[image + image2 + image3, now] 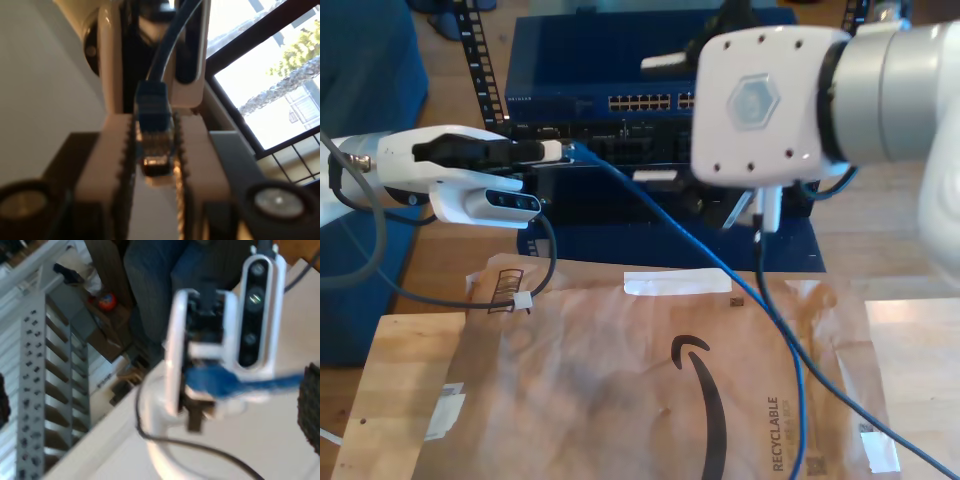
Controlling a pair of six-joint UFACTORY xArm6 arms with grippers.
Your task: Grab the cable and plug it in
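Blue-tinted plastic sits clamped between the 2 toothed jaws of the first gripper: they are shut narrow on the plug at one end of the cable, its clear tip pointing back toward the camera. From the plug, the cable rises past a white arm housing, with a bright window to the side.

In the exterior view this gripper reaches in from the exterior view's left and holds the plug end just in front of the dark rack of network gear, below a row of ports. The cable runs down from there toward the exterior view's right and across a brown paper envelope lying on the wooden counter. A black cable loops under the first arm.

The second gripper has its dark pads at opposite edges of its view, well apart, so its jaws stand wide. Between them, blurred, is the first gripper's white camera housing with the cable beside it. The second arm's large white wrist fills the upper part of the exterior view's right.
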